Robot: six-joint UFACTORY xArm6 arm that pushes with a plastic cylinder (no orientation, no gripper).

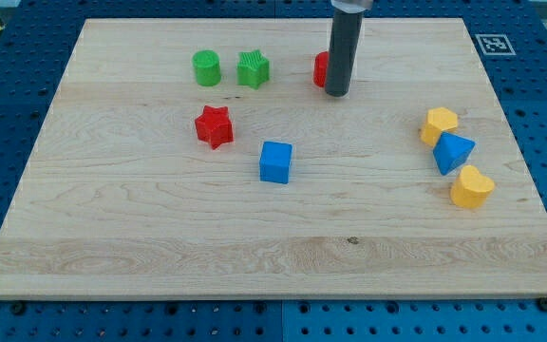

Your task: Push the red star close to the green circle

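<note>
The red star [214,125] lies on the wooden board [160,237], left of centre. The green circle [206,68] stands above it, near the view's top, with a gap between them. My tip [337,94] is at the view's top centre, well to the right of both, its rod partly hiding a red block [321,68] whose shape I cannot make out.
A green star [253,69] sits just right of the green circle. A blue cube [275,161] lies right of and below the red star. At the right, a yellow block [438,124], a blue block [453,153] and a yellow heart-like block [471,187] cluster.
</note>
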